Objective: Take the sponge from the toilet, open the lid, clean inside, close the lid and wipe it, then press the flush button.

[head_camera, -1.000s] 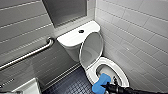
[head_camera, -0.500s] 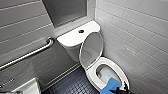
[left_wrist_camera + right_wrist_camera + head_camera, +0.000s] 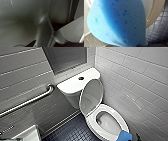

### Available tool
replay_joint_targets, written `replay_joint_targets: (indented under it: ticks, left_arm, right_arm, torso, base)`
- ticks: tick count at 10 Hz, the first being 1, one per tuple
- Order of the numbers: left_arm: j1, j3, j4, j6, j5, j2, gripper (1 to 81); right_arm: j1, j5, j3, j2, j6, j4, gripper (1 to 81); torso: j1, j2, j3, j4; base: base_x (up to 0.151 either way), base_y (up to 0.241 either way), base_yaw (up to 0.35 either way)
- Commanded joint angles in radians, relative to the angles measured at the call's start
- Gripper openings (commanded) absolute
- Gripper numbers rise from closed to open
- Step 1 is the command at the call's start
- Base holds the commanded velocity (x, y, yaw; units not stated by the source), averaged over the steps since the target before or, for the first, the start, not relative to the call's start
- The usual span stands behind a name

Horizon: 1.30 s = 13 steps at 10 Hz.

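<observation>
The white toilet (image 3: 90, 119) stands in the corner with its lid (image 3: 91, 95) raised against the boxy tank (image 3: 72, 85). The dark round flush button (image 3: 81, 78) sits in the middle of the tank top. The bright blue sponge (image 3: 125, 135) hangs at the front edge of the bowl rim, at the lower right of the head view. My right gripper (image 3: 133, 138) is shut on it, a dark shape just beside the blue. In the right wrist view the sponge (image 3: 117, 22) looms large, with the bowl's white outer edge (image 3: 154, 11) behind it. The bowl's inside lies open to view.
A steel grab bar (image 3: 30, 100) runs along the grey tiled wall left of the tank. White tiles (image 3: 140, 84) close in on the toilet's right. Dark blue studded floor (image 3: 72, 132) lies in front, with a white object (image 3: 27, 135) at the lower left.
The sponge in my right gripper has drawn back from over the bowl toward its front rim, lower and further right in the head view. The toilet and lid have not moved.
</observation>
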<state>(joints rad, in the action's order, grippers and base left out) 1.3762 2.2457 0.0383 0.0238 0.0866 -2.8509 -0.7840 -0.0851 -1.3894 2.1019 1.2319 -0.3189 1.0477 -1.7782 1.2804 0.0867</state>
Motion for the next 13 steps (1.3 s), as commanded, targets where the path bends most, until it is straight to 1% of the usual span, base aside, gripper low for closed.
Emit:
replay_joint_targets:
  ticks: [1, 2, 3, 4, 5, 6, 7, 10, 11, 12, 13]
  left_arm:
    - [0.019, -0.032, -0.001, 0.004, 0.097, 0.000, 81.1]
    - [0.019, -0.032, -0.001, 0.004, 0.097, -0.001, 81.1]
    - [0.021, -0.032, -0.001, 0.004, 0.097, -0.001, 81.1]
    - [0.019, -0.032, -0.001, 0.004, 0.097, -0.001, 81.1]
    - [0.021, -0.032, -0.001, 0.004, 0.096, -0.001, 81.1]
    - [0.019, -0.032, -0.001, 0.004, 0.096, 0.000, 81.1]
    - [0.019, -0.032, -0.001, 0.005, 0.096, -0.001, 81.1]
    - [0.019, -0.032, -0.001, 0.004, 0.097, -0.001, 81.1]
    - [0.019, -0.032, -0.001, 0.004, 0.097, 0.000, 81.1]
    - [0.019, -0.032, -0.001, 0.004, 0.097, 0.000, 81.1]
    - [0.019, -0.034, -0.001, 0.004, 0.097, 0.005, 81.1]
  right_arm:
    - [0.070, 0.033, 0.139, -0.153, 0.003, 0.012, 1.0]
    - [0.105, 0.064, 0.176, -0.188, 0.003, 0.035, 1.0]
    - [0.157, 0.161, 0.210, -0.205, 0.003, 0.040, 1.0]
    - [0.218, 0.256, 0.231, -0.192, 0.004, 0.040, 1.0]
    - [0.277, 0.340, 0.239, -0.165, 0.004, 0.040, 1.0]
    - [0.314, 0.429, 0.239, -0.118, 0.021, 0.037, 1.0]
    - [0.340, 0.471, 0.233, -0.077, 0.026, 0.035, 1.0]
    - [0.369, 0.489, 0.201, 0.014, 0.026, 0.029, 1.0]
    - [0.373, 0.513, 0.187, 0.051, 0.026, 0.021, 1.0]
    - [0.377, 0.571, 0.176, 0.086, 0.026, 0.005, 1.0]
    - [0.383, 0.610, 0.169, 0.115, 0.026, -0.006, 1.0]
  torso:
    - [0.000, 0.000, 0.000, 0.000]
    - [0.000, 0.000, 0.000, 0.000]
    - [0.000, 0.000, 0.000, 0.000]
    - [0.000, 0.000, 0.000, 0.000]
    - [0.000, 0.000, 0.000, 0.000]
    - [0.000, 0.000, 0.000, 0.000]
    - [0.000, 0.000, 0.000, 0.000]
    - [0.000, -0.001, 0.000, 0.000]
    - [0.000, 0.000, 0.000, 0.000]
    - [0.000, 0.000, 0.000, 0.000]
    - [0.000, 0.000, 0.000, 0.000]
  base:
    - [0.000, 0.000, 0.000]
    - [0.000, 0.000, 0.000]
    - [0.000, 0.000, 0.000]
    - [0.000, 0.000, 0.000]
    - [0.000, 0.000, 0.000]
    - [0.000, 0.000, 0.000]
    - [0.000, 0.000, 0.000]
    - [0.000, 0.000, 0.000]
    - [0.000, 0.000, 0.000]
    - [0.000, 0.000, 0.000]
    - [0.000, 0.000, 0.000]
